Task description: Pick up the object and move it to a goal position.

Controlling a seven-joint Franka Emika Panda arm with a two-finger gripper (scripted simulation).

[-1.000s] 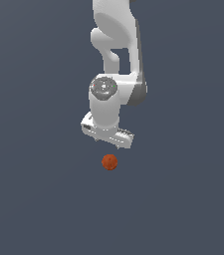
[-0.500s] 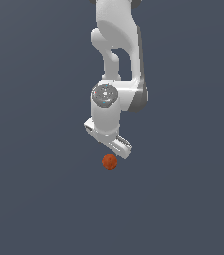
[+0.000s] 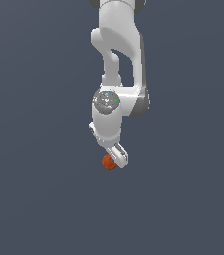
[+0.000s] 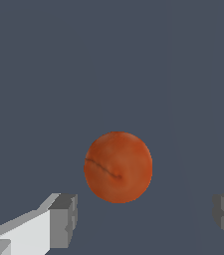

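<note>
The object, a small orange-red ball with a faint dark crease, rests on the flat grey ground directly under the white arm's hand. In the wrist view the ball fills the middle of the picture, with one grey fingertip on one side and the other at the frame's edge, both wide apart. My gripper is open and hangs just above the ball, its fingers not touching it. In the exterior view the hand covers the ball's upper right edge.
Only uniform dark grey ground shows around the ball in both views. The white arm rises straight up out of the exterior view.
The hand has turned about its vertical axis and come down closer to the ball. The ball has stayed in place.
</note>
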